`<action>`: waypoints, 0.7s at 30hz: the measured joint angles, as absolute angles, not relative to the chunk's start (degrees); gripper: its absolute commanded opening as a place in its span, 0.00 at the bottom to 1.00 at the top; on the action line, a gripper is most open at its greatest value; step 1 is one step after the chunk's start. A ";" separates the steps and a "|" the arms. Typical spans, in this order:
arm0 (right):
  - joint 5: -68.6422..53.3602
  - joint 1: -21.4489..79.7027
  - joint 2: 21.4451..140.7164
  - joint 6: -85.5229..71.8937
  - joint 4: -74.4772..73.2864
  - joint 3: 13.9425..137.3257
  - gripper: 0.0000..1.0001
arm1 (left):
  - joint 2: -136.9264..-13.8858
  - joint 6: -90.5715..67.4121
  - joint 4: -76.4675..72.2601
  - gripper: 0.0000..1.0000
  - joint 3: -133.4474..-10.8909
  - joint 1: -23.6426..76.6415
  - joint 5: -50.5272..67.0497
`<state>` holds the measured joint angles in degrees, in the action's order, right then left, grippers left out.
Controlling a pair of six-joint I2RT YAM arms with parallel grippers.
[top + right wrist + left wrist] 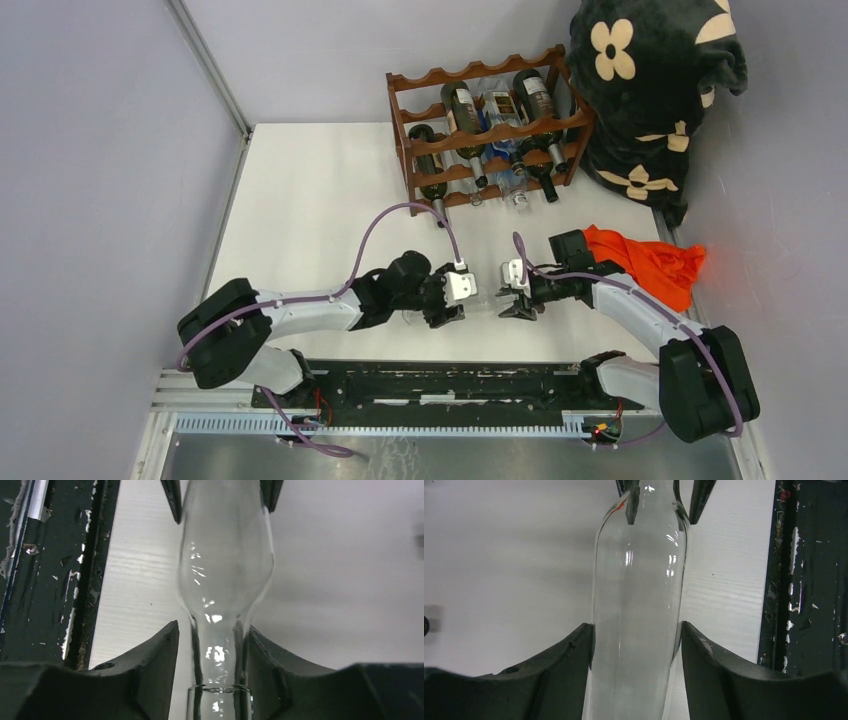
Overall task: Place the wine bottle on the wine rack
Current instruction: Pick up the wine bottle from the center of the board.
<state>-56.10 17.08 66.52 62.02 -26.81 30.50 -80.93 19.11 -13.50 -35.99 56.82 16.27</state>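
— Grip report: our left gripper (636, 630) clasps the clear wine bottle (639, 580) round its body.
— Our right gripper (212, 627) straddles the neck (squeezing or slack, we cannot tell). It spans both, well apart from the wine rack (470, 72).

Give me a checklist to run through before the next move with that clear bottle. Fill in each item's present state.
1. Both left fingers on the body of the clear bottle: ok, each touches the glass.
2. Both right fingers off the neck: cannot tell; a slim gap shows on one side only.
3. Free place on the wine rack: cannot tell; its top tier holds several bottles.
4. Way to the rack: ok, the table between is bare.
5. The orange cloth free of the right arm: cannot tell; it lies right beside the forearm.
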 measured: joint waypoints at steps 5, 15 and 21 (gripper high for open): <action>-57.12 18.57 67.51 61.12 -27.46 30.50 0.80 | -81.93 19.27 -11.73 0.02 -36.05 56.31 17.04; -58.92 19.53 69.67 49.63 -19.16 29.08 0.86 | -82.41 19.29 -10.28 0.02 -36.05 56.25 17.15; -55.70 20.64 72.53 45.74 -15.79 28.93 0.71 | -82.48 19.29 -10.26 0.02 -36.05 56.25 17.34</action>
